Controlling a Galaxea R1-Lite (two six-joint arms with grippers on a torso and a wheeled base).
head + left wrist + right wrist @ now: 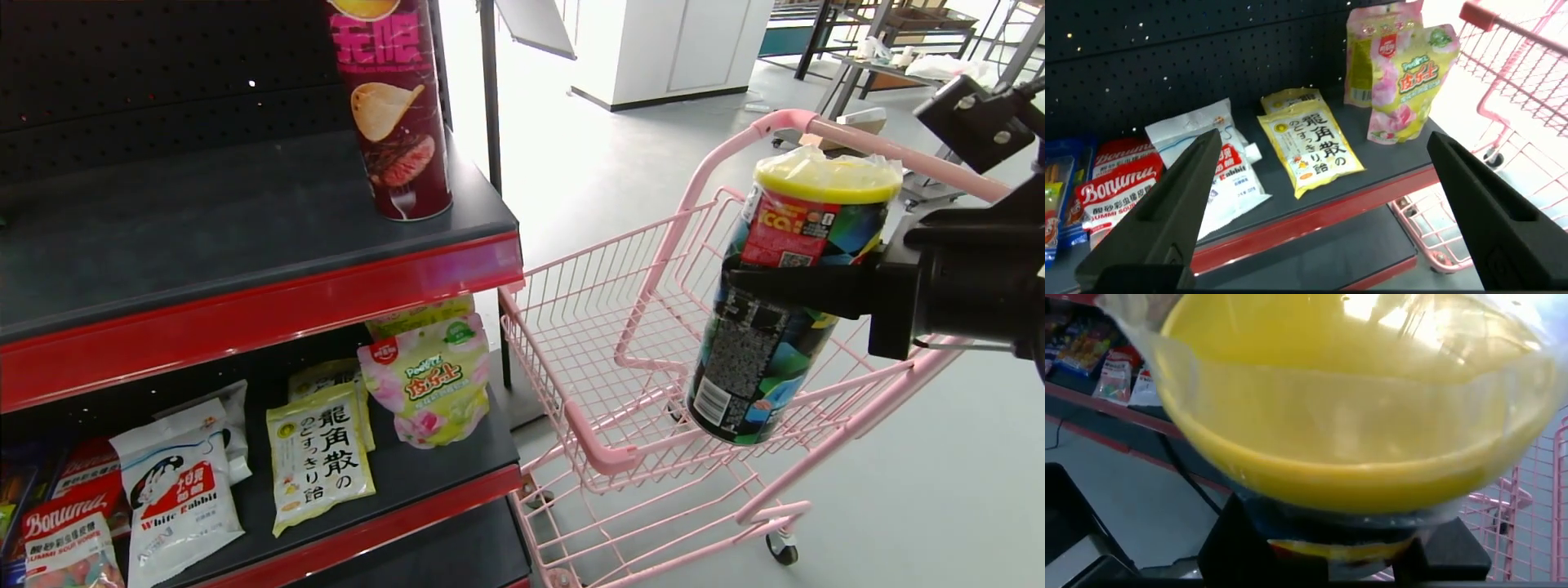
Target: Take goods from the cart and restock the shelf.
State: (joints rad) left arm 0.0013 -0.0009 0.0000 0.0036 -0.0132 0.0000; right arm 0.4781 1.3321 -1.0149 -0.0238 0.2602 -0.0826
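Before pink cart [606, 457], right tool [784, 292] clamps yellow-lidded can [767, 359]; left tool [1324, 137] spread wide.

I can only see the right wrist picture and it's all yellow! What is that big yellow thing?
Observer: It's the yellow lid of a tall chip can. The head view shows your right hand clamped round its middle, by the pink cart.
Operator: Is there room on the shelf?
Observer: Yes. The top shelf has one dark red chip can standing upright, with bare space beside it.
Operator: What's my other hand doing?
Observer: Your left hand is open and holds nothing. It faces the lower shelf, where a yellow candy bag lies flat.
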